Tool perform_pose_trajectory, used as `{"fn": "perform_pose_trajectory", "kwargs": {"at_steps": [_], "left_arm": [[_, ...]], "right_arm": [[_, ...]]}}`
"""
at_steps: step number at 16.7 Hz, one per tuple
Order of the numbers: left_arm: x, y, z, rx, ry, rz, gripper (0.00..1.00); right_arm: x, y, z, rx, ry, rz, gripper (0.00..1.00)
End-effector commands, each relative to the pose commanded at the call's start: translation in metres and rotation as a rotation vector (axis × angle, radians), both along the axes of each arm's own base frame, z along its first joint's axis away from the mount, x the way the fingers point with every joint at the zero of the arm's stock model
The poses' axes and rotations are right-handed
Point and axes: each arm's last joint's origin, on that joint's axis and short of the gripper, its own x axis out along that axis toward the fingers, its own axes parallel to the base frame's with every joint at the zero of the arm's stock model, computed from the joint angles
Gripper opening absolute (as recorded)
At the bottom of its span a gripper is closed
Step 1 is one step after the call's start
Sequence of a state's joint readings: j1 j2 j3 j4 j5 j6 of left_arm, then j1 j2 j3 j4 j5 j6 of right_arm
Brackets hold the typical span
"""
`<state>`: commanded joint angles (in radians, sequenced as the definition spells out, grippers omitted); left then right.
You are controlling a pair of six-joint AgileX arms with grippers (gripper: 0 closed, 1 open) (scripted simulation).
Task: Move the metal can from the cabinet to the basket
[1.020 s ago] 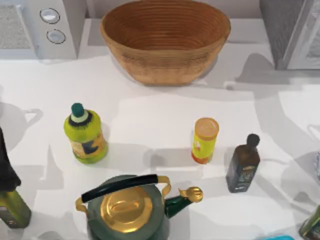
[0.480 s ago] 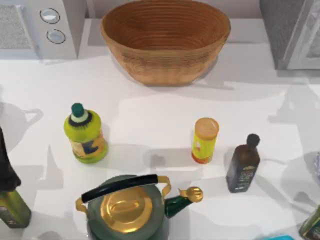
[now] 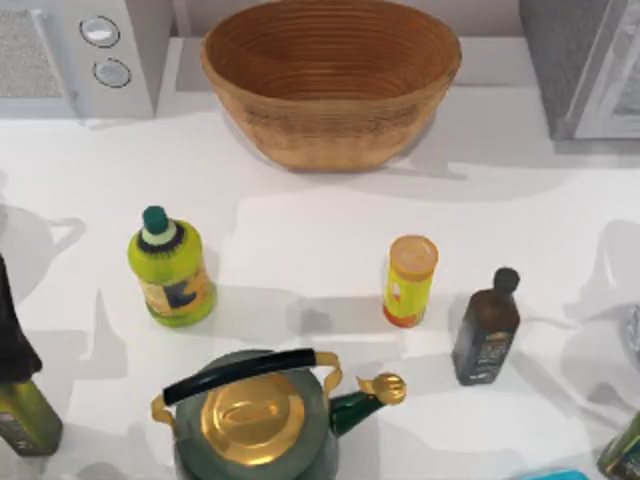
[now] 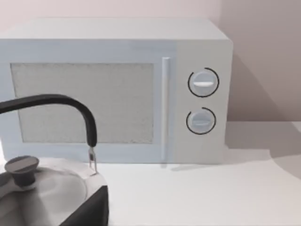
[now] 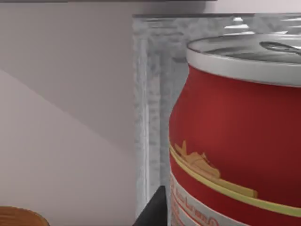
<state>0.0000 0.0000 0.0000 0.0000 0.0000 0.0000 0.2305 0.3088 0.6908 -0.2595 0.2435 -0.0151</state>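
The metal can (image 5: 235, 141), red with yellow print and a silver rim, looms very close in the right wrist view. A dark finger (image 5: 151, 211) of my right gripper lies against its side, and the gripper is shut on it. Behind the can stands the grey speckled cabinet (image 5: 153, 94), also at the top view's far right (image 3: 560, 60) with its pale door panel (image 3: 622, 80). The wicker basket (image 3: 330, 130) sits at the back middle of the table; a sliver of its rim (image 5: 16, 216) shows past the can. The can is out of the top view.
A white microwave (image 3: 130, 50) stands at the back left. On the table are a yellow-green bottle (image 3: 172, 270), a yellow tube with an orange lid (image 3: 410, 282), a dark bottle (image 3: 486, 328) and a green and gold kettle (image 3: 250, 420). The left wrist view shows the microwave (image 4: 117, 89) and a grey kettle (image 4: 47, 193).
The arm's shadow at the table's right has slid from beside the cabinet toward the front right edge. The things on the table have not moved.
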Motion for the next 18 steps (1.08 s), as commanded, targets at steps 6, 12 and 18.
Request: {"fn": "perform_pose_trajectory", "kwargs": {"at_steps": [6,12,18], "left_arm": [[0.000,0.000,0.000,0.000,0.000,0.000,1.00],[0.000,0.000,0.000,0.000,0.000,0.000,1.00],[0.000,0.000,0.000,0.000,0.000,0.000,1.00]], "right_arm": [[0.027,-0.004,-0.141,-0.016,0.153,0.032,0.00],[0.030,-0.012,-0.180,-0.007,0.121,0.013,0.00],[0.030,-0.011,-0.180,-0.007,0.134,0.020,0.00]]}}
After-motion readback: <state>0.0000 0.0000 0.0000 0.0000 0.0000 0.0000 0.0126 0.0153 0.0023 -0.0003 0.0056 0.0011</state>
